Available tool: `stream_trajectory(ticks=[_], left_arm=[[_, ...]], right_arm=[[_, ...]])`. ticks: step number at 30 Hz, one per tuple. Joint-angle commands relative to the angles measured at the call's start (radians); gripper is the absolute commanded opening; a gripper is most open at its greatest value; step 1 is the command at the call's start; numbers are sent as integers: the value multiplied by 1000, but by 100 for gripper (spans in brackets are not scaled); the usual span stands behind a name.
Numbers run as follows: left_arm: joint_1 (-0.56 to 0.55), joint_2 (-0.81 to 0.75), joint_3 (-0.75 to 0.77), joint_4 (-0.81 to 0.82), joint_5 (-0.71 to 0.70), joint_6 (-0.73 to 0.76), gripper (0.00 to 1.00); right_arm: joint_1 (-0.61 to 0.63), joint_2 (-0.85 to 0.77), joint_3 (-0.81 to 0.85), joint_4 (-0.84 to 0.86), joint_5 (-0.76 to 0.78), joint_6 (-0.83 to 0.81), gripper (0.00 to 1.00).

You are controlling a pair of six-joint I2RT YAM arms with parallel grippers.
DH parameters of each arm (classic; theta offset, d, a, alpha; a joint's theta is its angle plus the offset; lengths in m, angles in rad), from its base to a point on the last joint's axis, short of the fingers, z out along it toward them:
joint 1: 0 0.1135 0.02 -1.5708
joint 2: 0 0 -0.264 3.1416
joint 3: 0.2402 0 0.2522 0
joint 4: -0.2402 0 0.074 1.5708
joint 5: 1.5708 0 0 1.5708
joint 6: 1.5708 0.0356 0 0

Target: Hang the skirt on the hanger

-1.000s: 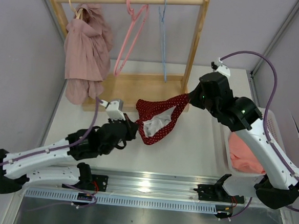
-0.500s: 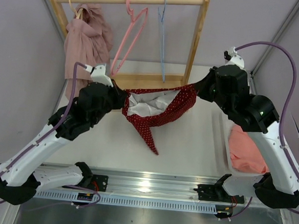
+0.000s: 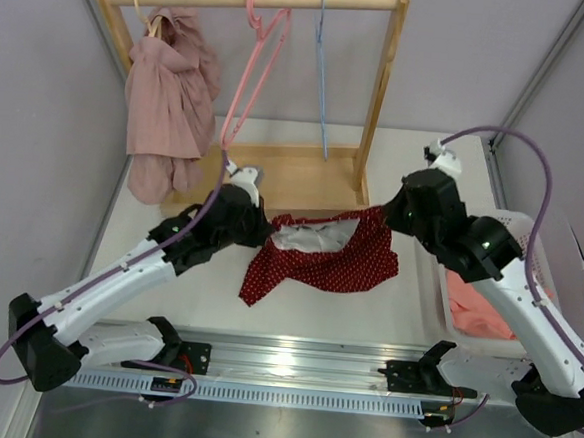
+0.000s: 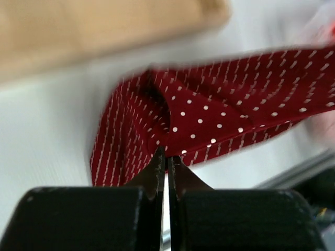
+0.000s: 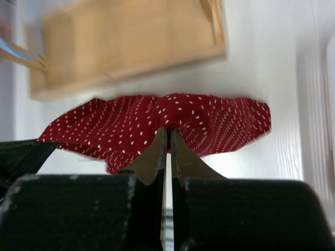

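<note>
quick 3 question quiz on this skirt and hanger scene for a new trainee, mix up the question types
1. Fill in: the red white-dotted fabric skirt is pinched by ____ gripper(s).
2. How many hangers on the wooden garment rack are bare? A one, B two, C three.
3. True or false: the skirt hangs on the rack.

Key
1. Two: the left gripper and the right gripper are each shut on its edge.
2. B: the pink plastic hanger and the blue wire hanger. The third hanger carries a dusty pink garment.
3. False: it is stretched between the grippers in front of the rack.
</note>
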State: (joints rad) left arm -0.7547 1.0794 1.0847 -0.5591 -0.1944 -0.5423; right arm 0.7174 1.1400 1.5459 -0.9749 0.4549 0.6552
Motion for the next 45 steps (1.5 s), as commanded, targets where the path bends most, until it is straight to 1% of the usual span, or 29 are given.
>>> stream_trajectory(ticks=[1,3,4,6,9,10,12,13,15,16,17,18,23,24,27,30,33,35,40,45], left_arm=[[5,-16,-240,143,162,-71,0],[2,5,-307,206,187,-110,0],[0,17,-365,237,226,-119,0],[-5,62,-429,307,251,-130,0],[-23,86,-463,365,273,-134,0],[-29,86,-470,378,277,-134,7],[-47,83,-485,413,282,-134,15],[-54,71,-489,425,283,-134,26],[-78,54,-514,464,285,-133,35],[-84,31,-529,481,283,-134,44],[-93,19,-537,496,283,-140,50],[-104,10,-543,514,277,-145,58],[-149,-24,-580,495,199,-168,62],[-156,-26,-586,490,147,-173,62],[-189,-21,-603,492,77,-194,61],[-210,8,-615,528,29,-206,61],[-232,54,-612,553,7,-211,61],[-251,95,-598,597,-5,-214,60],[-273,155,-580,625,-51,-274,60],[-273,200,-554,610,-74,-303,55]], right_arm=[[-3,-57,-233,85,-53,67,0],[-1,-78,-320,137,-87,107,0],[5,-80,-386,152,-91,118,0],[8,-79,-432,179,-93,136,0],[7,-65,-477,188,-82,139,0],[5,-62,-481,191,-81,138,0],[-2,-45,-483,197,-76,130,0],[-7,-39,-480,199,-74,123,0],[-24,-26,-465,203,-71,113,0],[-33,-14,-460,206,-74,100,0],[-47,-10,-452,215,-81,90,0],[-83,-3,-435,217,-91,80,0],[-199,33,-374,231,-163,31,0],[-213,36,-366,232,-171,27,0],[-281,46,-348,242,-225,18,0],[-302,58,-337,243,-245,12,0],[-309,63,-337,243,-257,9,0],[-314,66,-339,245,-265,9,0],[-317,69,-343,243,-266,4,0],[-328,69,-348,239,-265,-2,0]])
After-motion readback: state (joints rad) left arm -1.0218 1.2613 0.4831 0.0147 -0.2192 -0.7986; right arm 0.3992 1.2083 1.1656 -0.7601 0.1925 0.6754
